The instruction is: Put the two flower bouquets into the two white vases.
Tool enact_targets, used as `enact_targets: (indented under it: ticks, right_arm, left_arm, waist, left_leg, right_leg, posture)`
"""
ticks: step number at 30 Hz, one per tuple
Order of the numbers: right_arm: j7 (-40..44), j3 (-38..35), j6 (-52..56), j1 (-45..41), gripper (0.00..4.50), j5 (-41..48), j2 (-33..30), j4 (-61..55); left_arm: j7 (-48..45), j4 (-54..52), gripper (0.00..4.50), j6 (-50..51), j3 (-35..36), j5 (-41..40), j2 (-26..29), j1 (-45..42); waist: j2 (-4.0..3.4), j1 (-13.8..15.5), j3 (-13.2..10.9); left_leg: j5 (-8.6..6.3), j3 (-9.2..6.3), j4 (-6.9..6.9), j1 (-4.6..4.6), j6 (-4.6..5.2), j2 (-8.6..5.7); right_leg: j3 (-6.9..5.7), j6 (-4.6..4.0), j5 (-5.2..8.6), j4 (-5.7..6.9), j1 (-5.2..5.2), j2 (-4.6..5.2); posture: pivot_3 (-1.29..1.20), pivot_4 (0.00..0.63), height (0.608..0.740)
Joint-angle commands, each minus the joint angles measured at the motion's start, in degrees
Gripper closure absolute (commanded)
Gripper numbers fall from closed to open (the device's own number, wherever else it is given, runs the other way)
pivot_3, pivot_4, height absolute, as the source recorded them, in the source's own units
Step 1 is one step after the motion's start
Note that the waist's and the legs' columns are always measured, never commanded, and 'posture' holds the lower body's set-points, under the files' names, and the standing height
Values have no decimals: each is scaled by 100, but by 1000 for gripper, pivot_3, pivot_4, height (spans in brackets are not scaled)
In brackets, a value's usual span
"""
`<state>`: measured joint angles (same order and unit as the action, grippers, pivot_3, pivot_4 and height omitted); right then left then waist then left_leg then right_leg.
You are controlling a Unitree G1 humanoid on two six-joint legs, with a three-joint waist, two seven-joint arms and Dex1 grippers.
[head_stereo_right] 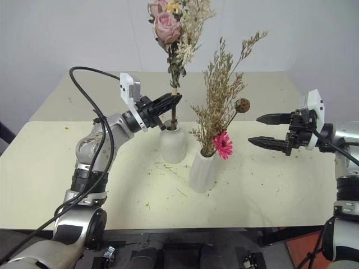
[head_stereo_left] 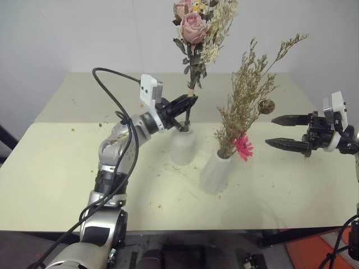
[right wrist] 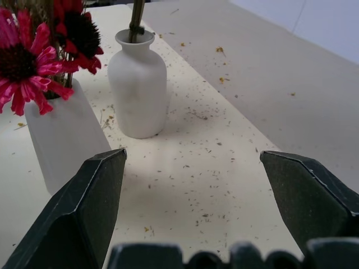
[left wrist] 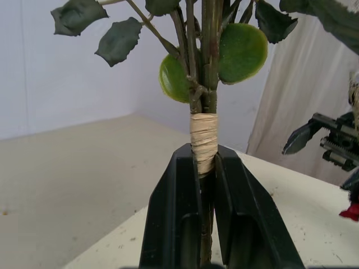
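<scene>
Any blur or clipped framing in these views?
Left wrist view: left pincer and raffia-wrapped rose stems sharp, right pincer soft. Right wrist view: magenta daisy blurred, cut by edge. Left eye view: rose bouquet clipped at top.

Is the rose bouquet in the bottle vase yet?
In: its stems enter the bottle vase's neck, though the left hand is shut on them.

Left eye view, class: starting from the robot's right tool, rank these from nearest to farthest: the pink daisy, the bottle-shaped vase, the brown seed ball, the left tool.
Measured from the right tool, which is open at the table's right side:
1. Brown seed ball, just to its left, slightly higher.
2. Pink daisy, lower, at the cone vase's mouth.
3. Bottle-shaped vase, centre of the table.
4. Left tool, above that vase, shut on the rose bouquet; close to call with the vase.
</scene>
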<state>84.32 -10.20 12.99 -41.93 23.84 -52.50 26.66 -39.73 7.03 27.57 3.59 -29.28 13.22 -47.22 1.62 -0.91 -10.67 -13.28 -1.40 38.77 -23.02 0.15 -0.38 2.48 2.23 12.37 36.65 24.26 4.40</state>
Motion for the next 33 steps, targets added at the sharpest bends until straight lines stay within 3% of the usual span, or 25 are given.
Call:
enact_targets:
  ticks: [1, 5, 14, 19, 25, 33]
  right_arm:
    - [14, -120, -101, -161, 0, 67, -54, 35]
    - [17, -104, -135, -199, 0, 49, -36, 91]
    - [15, -104, -155, -173, 0, 53, -51, 99]
    - [11, -138, -132, -87, 0, 61, -102, 59]
    - [-48, -249, -40, 145, 0, 109, -242, -159]
    - [-626, -970, 356, 1441, 0, 469, -371, -1499]
  left_arm:
    - [80, -406, 4410, -79, 27, 9, 50, 75]
    - [128, -599, 4410, 50, -39, 46, 152, 265]
    - [257, -1412, 1473, 801, 97, -271, 569, 735]
    - [236, -2414, 27, 1505, 500, -694, 1281, 1481]
    - [-331, -2845, 27, 1639, 1169, -1202, 2339, 2065]
    - [-2211, -1957, 27, 1010, 1642, -1468, 3501, 2243]
  waist:
    - [0, 6, 0]
    - [0, 2, 0]
    - [0, -4, 0]
    - [-1, -40, 0]
    - [-2, -31, 0]
    - [-4, 13, 1]
  left_leg:
    - [0, 0, 0, -1, 0, 0]
    - [0, 0, 0, 0, 0, 0]
    - [0, 0, 0, 4, 0, 4]
    - [-1, 0, -3, 7, 2, 14]
    - [-2, 3, 0, 14, 2, 19]
    - [-2, 7, -2, 11, 3, 19]
  right_leg:
    - [-1, 0, 0, 0, 0, 0]
    - [0, 0, 0, 0, -1, 0]
    - [1, 0, 0, 1, -2, -2]
    - [4, 0, 0, 1, -2, -6]
    - [0, -2, 0, 3, -8, -9]
    - [-4, -4, 2, -1, -7, -8]
  posture:
    - [0, 150, 740]
    - [0, 150, 740]
    - [0, 150, 740]
    - [0, 150, 740]
    - [0, 150, 740]
    - [0, 150, 740]
